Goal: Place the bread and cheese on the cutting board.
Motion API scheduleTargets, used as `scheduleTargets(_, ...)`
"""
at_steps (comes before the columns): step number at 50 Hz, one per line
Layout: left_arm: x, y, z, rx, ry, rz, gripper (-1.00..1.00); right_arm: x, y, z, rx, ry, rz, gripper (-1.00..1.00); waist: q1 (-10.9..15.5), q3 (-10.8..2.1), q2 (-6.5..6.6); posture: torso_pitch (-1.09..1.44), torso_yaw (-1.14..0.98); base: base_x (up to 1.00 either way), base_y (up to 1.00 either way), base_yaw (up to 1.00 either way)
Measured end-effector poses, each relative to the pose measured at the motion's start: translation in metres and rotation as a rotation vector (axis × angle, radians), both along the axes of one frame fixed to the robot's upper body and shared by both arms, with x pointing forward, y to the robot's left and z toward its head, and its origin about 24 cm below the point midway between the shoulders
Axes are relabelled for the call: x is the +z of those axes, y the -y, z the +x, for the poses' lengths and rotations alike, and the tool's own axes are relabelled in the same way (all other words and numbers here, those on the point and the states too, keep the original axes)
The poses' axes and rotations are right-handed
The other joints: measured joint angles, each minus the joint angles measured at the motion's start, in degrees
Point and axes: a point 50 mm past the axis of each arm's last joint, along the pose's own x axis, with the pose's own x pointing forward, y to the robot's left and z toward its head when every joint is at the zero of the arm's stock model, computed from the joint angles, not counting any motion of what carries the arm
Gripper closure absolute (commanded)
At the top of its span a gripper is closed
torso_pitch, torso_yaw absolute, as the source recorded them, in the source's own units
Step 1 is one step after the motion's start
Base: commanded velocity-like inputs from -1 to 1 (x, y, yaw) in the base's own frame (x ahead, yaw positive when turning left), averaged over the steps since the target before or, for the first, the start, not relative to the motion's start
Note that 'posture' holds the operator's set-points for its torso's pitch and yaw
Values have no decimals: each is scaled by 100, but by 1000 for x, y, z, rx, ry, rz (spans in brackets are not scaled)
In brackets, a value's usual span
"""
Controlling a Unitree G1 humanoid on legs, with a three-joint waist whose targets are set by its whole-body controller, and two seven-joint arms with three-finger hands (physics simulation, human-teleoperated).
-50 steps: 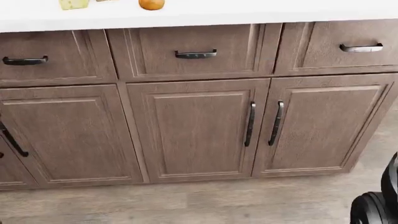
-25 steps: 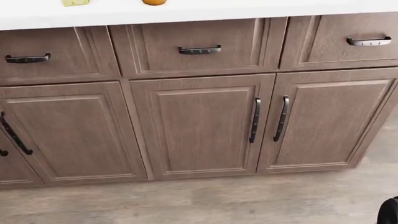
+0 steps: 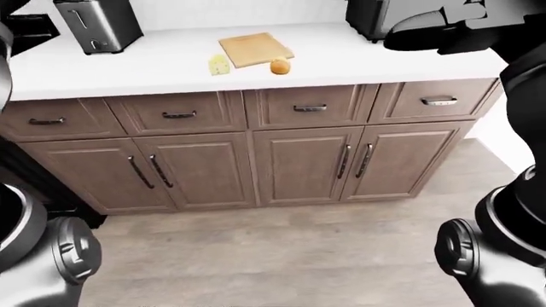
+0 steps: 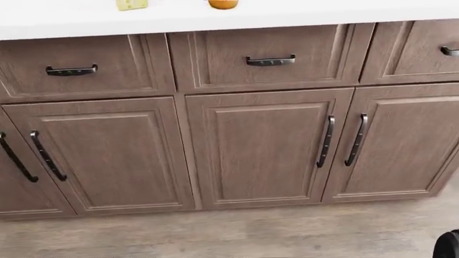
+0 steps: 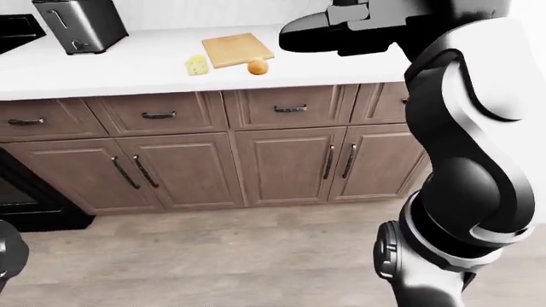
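Observation:
In the left-eye view a light wooden cutting board (image 3: 255, 49) lies on the white counter (image 3: 384, 61). A yellow cheese wedge (image 3: 219, 64) and a round brown bread roll (image 3: 279, 66) lie on the counter just below the board, apart from it. The head view shows only the lower edges of the cheese (image 4: 131, 4) and the bread (image 4: 223, 3) at its top. My right hand (image 5: 299, 33) is a dark shape held high to the right of the board, clear of everything; its fingers do not show clearly. My left hand is not seen.
A steel toaster (image 3: 96, 24) stands at the counter's upper left and a dark appliance (image 3: 365, 16) at the upper right. Brown drawers and cabinet doors (image 4: 262, 150) fill the space below the counter. A black oven (image 5: 21, 192) stands at the left. Wood floor (image 3: 281, 256) lies below.
The whole head view has shifted: cabinets, cheese and bread slid to the right in the picture, so the camera moved. The things themselves have not moved.

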Motion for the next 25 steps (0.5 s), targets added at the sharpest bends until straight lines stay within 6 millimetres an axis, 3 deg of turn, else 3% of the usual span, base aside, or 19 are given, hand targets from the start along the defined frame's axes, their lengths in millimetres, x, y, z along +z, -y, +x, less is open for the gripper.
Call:
scheduleTargets(4,-5,-6,5,27,-34,-19,-100,-9,-8,6,38,-52,-24,-100,97,48,-70,0,0,0,31,0)
scheduleTargets(14,-5,-1,5,11,-24,-4,-100,-4,-9,2,31,-11,-30,-100,9,16,-623,0,0,0,28,0)
scheduleTargets(17,-9,3,7,-5,-37,7,-100,-8,-5,4,16,-31,-22,-100,-37,36,-526,0,0,0,20,0)
scheduleTargets(20,-10,5,9,-18,-58,20,-100,-11,-3,9,-3,-63,-19,-100,22,-39,-543,0,0,0,12,0)
scheduleTargets(22,-5,3,5,-13,-31,13,-100,-7,-5,7,-6,-43,-27,-100,6,67,-441,0,0,0,0,0)
scheduleTargets(24,-1,0,2,-4,-7,1,-100,-5,-6,5,-5,-23,-31,-100,-45,109,-238,0,0,0,0,0)
scheduleTargets(25,-1,-1,2,2,-3,-4,-100,-6,-7,5,-1,-19,-29,-100,-53,120,-253,0,0,0,0,0)
